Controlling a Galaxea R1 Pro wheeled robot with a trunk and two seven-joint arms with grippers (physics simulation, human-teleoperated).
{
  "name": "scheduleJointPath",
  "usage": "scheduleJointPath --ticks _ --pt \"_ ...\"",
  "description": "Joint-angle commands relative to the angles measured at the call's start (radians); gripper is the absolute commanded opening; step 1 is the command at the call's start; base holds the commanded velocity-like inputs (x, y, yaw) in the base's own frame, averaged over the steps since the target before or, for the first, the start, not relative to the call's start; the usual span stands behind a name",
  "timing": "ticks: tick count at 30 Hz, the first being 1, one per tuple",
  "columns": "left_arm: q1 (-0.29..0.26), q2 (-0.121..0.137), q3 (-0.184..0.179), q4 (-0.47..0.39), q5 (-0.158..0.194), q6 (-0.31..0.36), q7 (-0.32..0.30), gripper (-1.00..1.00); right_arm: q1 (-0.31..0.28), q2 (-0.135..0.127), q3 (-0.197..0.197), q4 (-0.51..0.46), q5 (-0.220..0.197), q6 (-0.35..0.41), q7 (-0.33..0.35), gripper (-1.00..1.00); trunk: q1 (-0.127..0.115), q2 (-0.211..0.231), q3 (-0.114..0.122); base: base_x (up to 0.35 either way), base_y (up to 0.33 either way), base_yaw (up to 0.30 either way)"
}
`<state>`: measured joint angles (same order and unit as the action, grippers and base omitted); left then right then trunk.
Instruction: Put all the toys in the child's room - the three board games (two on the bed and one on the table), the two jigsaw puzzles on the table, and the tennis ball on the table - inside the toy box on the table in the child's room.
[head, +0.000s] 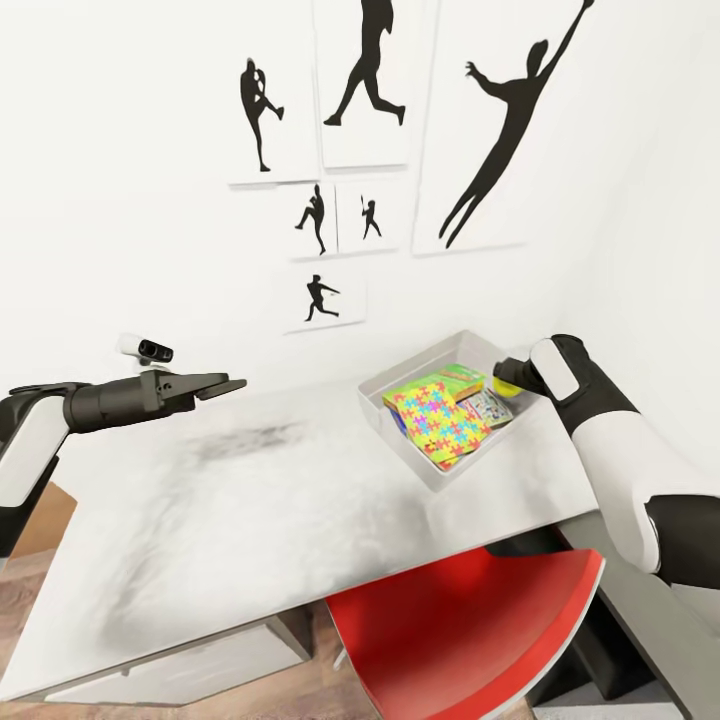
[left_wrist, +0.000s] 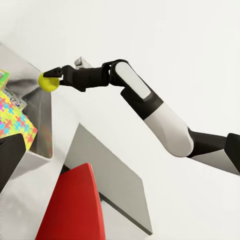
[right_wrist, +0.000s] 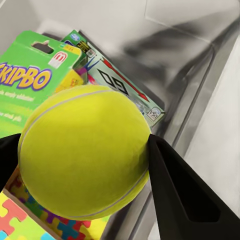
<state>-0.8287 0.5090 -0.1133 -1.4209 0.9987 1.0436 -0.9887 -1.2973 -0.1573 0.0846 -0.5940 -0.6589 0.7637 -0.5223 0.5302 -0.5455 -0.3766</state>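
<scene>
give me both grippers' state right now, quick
Left gripper: open, holding nothing, above the table.
Right gripper: shut on the tennis ball, over the toy box.

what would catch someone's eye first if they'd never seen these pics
Probably the tennis ball, pinched in the right gripper over the toy box at the table's far right end. Next the bright jigsaw puzzle and the green Skip-Bo box lying inside that box. After that, the black baseball silhouettes on the white wall and the red chair tucked under the table's near edge.
</scene>
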Motion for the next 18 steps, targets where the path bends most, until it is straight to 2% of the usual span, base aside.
scheduleJointPath --ticks 1,5,15,16,18 --pt "-0.001 0.001 -0.002 0.000 0.001 0.004 -0.002 1.00 -0.001 -0.004 0.007 -0.002 -0.015 0.000 -0.011 -1.00 0.000 -0.002 -0.003 0.000 0.000 0.000" --pt "-0.001 0.002 -0.001 0.000 0.001 0.004 -0.002 1.00 -0.001 -0.009 0.007 -0.004 -0.016 0.001 -0.010 -1.00 0.000 -0.002 -0.009 0.000 0.000 0.000" --pt "-0.001 0.002 0.000 0.000 0.001 0.004 -0.002 1.00 0.000 0.000 0.008 -0.004 -0.013 0.000 -0.010 -1.00 0.000 -0.002 -0.012 0.000 0.000 0.000" --pt "-0.001 0.002 0.000 0.000 0.001 0.004 -0.002 1.00 0.000 0.001 0.008 -0.004 -0.013 0.000 -0.010 1.00 0.000 -0.002 -0.012 0.000 0.000 0.000" --pt "-0.001 0.002 0.000 0.000 0.001 0.004 -0.002 1.00 0.000 0.001 0.008 -0.004 -0.013 0.000 -0.010 1.00 0.000 -0.002 -0.012 0.000 0.000 0.000"
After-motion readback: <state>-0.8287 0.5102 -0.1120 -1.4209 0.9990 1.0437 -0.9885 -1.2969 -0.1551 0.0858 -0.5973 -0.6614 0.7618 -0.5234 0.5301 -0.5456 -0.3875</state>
